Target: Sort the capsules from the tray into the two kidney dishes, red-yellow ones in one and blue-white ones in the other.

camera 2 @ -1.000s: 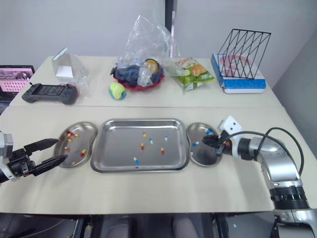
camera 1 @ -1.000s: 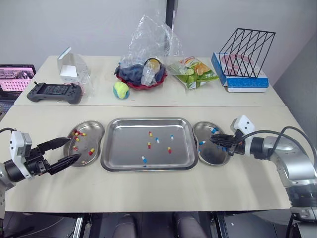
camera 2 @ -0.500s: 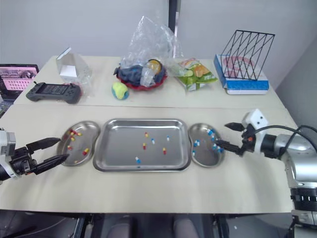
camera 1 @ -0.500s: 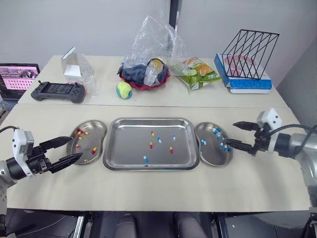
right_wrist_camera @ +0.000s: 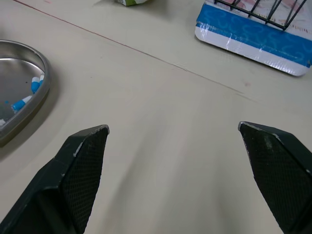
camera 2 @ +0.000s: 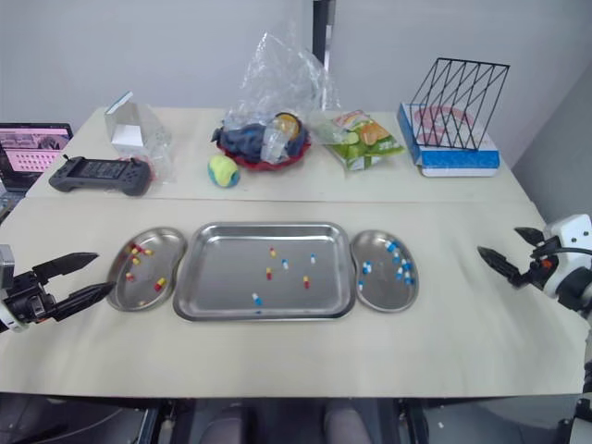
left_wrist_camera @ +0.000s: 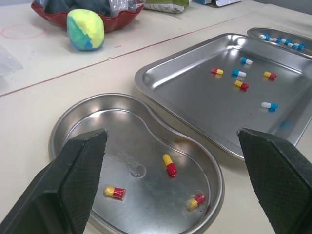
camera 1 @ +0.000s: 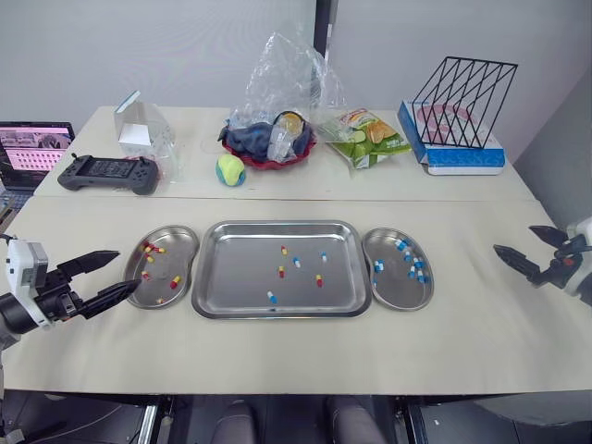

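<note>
Right gripper (camera 1: pixel 513 239) has pulled back: 1.0 s ago it was over the right kidney dish (camera 1: pixel 398 292), now it's out by the worktop's right edge, well apart from the dish. Fingers spread wide, nothing held. Right wrist view shows bare worktop (right_wrist_camera: pixel 161 122) between its fingers, with the dish rim off to one side. Left gripper (camera 1: pixel 128 267) has also eased back a bit toward the left edge. It's also wide open and empty, tips just beside the outer rim of the left kidney dish (camera 1: pixel 181 257), pointing at it. Left wrist view: that dish lies between the two fingers, three red-yellow capsules (left_wrist_camera: pixel 169 165) visible inside.

Tray (camera 1: pixel 240 273) sits mid-worktop, between the two dishes and close against both. Six loose capsules in it. Three are red-yellow: one (camera 1: pixel 283 250) toward the back, one (camera 1: pixel 280 271) in the middle, one (camera 1: pixel 317 279) nearer the right side. Three are blue-white: two (camera 1: pixel 296 262) mid-tray, one (camera 1: pixel 270 297) by the front rim. Neither gripper is over the tray.

Left dish holds several red-yellow ones, mostly along its back and left parts. Right dish holds blue-white ones (camera 1: pixel 413 264), clustered at the back and right side.

Along the back of the worktop: game controller (camera 1: pixel 104 173), ball (camera 1: pixel 228 169), wire rack (camera 1: pixel 462 88).
</note>
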Motion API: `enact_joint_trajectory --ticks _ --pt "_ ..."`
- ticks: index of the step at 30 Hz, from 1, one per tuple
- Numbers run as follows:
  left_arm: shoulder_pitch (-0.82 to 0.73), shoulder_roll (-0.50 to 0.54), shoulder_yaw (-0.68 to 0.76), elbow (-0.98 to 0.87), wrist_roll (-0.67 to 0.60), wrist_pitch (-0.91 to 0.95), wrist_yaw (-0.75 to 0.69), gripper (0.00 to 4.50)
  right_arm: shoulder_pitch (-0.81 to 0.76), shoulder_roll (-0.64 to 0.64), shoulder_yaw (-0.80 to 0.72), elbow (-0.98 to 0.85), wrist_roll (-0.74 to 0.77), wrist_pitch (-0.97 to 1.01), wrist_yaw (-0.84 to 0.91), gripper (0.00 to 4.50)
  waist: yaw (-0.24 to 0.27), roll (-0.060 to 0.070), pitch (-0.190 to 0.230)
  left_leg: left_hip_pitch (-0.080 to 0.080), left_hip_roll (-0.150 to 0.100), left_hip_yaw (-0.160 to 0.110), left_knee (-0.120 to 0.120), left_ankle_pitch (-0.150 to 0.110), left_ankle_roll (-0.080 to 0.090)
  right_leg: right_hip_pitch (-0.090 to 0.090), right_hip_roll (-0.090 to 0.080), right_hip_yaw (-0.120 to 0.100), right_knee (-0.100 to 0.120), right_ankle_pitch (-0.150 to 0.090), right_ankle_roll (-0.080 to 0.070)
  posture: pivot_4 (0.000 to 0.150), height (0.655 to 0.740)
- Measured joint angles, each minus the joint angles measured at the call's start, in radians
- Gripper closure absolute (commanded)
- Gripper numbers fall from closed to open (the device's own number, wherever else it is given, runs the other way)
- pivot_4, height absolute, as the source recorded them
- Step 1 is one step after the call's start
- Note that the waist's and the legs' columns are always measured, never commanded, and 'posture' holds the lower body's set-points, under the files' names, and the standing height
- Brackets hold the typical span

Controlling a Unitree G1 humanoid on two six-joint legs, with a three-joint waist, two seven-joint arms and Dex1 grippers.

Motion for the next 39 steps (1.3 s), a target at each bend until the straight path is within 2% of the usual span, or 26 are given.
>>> enact_joint_trajectory --ticks 16,27,34,37,39 --pt "-0.015 0.000 0.001 0.031 0.008 -0.014 0.003 0.00 0.007 0.033 0.003 -0.006 0.002 -0.005 0.006 0.01 0.006 0.000 0.000 0.000 0.000 0.000 0.000 0.000 0.000 0.001 0.000 0.000 0.000 0.000 0.000 0.150 0.7174" --pt "-0.018 0.000 0.001 0.042 0.011 -0.031 0.020 0.00 -0.042 0.033 0.012 -0.016 0.003 0.027 0.030 0.01 0.006 0.001 0.000 0.000 0.000 0.000 0.000 0.000 0.000 0.001 0.000 0.000 0.000 0.000 0.000 0.150 0.7174" --pt "0.019 0.009 0.021 0.022 0.006 -0.028 0.016 0.00 -0.067 0.046 0.105 -0.188 0.040 0.152 0.094 0.01 0.006 0.001 0.000 0.001 0.000 0.000 0.000 0.000 0.000 0.001 0.000 0.000 0.000 0.000 0.000 0.150 0.7174" --pt "0.039 0.012 0.037 0.012 0.002 -0.028 0.017 0.00 -0.109 0.087 0.169 -0.286 0.042 0.212 0.091 0.01 0.004 0.001 0.000 0.001 0.000 0.000 0.000 0.000 0.000 0.000 0.000 0.000 0.001 0.000 0.000 0.150 0.7174" --pt "0.065 0.008 0.045 -0.020 -0.009 -0.015 0.018 0.00 -0.149 0.143 0.247 -0.419 0.067 0.288 0.091 0.01 -0.004 0.002 0.001 0.000 0.001 0.000 0.000 0.000 0.000 0.000 0.001 0.000 0.002 0.000 0.000 0.150 0.7174"
